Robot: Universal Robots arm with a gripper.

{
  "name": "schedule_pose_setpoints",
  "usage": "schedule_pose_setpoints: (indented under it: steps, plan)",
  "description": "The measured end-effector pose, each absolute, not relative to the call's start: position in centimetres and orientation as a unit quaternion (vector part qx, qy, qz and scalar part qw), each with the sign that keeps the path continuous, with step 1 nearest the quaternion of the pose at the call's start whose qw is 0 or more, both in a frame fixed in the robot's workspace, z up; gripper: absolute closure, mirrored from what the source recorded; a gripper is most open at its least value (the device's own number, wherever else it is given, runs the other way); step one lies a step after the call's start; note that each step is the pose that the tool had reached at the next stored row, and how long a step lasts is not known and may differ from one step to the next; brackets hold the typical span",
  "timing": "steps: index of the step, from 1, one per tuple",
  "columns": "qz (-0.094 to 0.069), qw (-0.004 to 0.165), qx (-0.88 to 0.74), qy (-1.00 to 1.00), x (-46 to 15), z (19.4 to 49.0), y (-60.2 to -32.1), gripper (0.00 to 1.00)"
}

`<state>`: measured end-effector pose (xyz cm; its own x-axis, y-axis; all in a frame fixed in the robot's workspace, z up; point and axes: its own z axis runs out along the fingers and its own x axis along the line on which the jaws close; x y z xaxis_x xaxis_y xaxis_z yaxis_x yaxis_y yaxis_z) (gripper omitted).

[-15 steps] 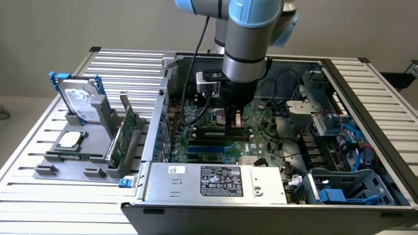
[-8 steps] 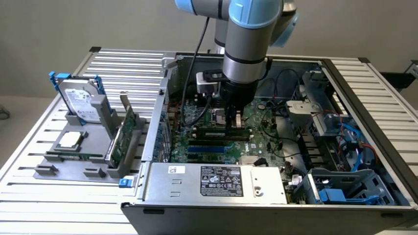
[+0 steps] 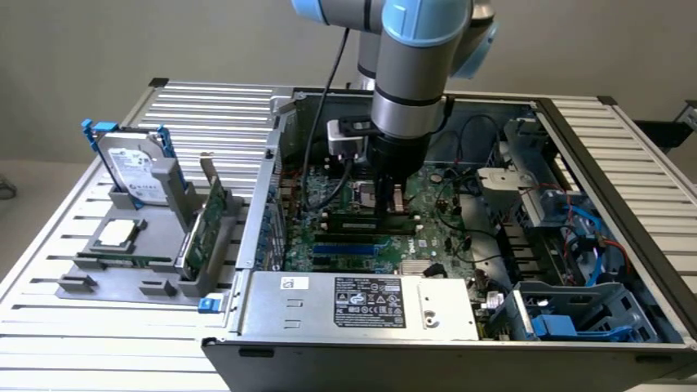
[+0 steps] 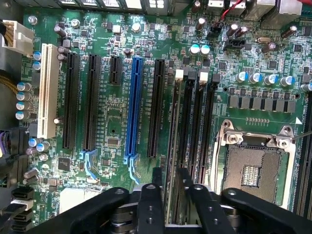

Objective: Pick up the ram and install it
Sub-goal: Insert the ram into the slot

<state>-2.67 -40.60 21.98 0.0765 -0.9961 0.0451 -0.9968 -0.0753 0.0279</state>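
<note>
One open computer case [image 3: 610, 163] sits on the slatted bench [image 3: 207, 114], its motherboard [image 4: 112, 122] exposed. Down at the memory slots [image 4: 202, 126], the hand [image 4: 170, 176] is opening at the ram [image 4: 173, 146], which stands edge-on in the slot nearest the black expansion slot [image 4: 158, 107]. Seating looks to be the step in hand. It calls for a straight, even push until the latches [image 4: 179, 74] catch.

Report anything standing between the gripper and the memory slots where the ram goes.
Nothing visible does. The gripper hangs right above the black memory slots, beside the open processor socket, and no cable or card crosses them. I cannot tell whether it holds the ram.
</note>
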Motion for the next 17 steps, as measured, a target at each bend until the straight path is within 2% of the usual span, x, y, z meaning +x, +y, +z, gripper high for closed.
schedule_pose_setpoints:
  steps: [1, 3, 4, 5, 10, 16, 17]
  plan:
    - [0.007, 0.026, 0.733, -0.68, -2.7, 22.2, -40.6, 0.67]
    - [0.006, 0.026, 0.733, -0.679, -2.7, 22.6, -40.6, 0.55]
    - [0.006, 0.026, 0.733, -0.679, -2.7, 23.0, -40.6, 0.55]
    - [0.006, 0.027, 0.733, -0.679, -2.7, 23.4, -40.6, 0.49]
    - [0.005, 0.028, 0.733, -0.68, -2.7, 25.2, -40.6, 0.49]
    - [-0.004, 0.026, 0.728, -0.685, -2.8, 25.8, -40.8, 0.49]
    - [-0.006, 0.026, 0.726, -0.687, -2.8, 25.9, -40.8, 0.51]
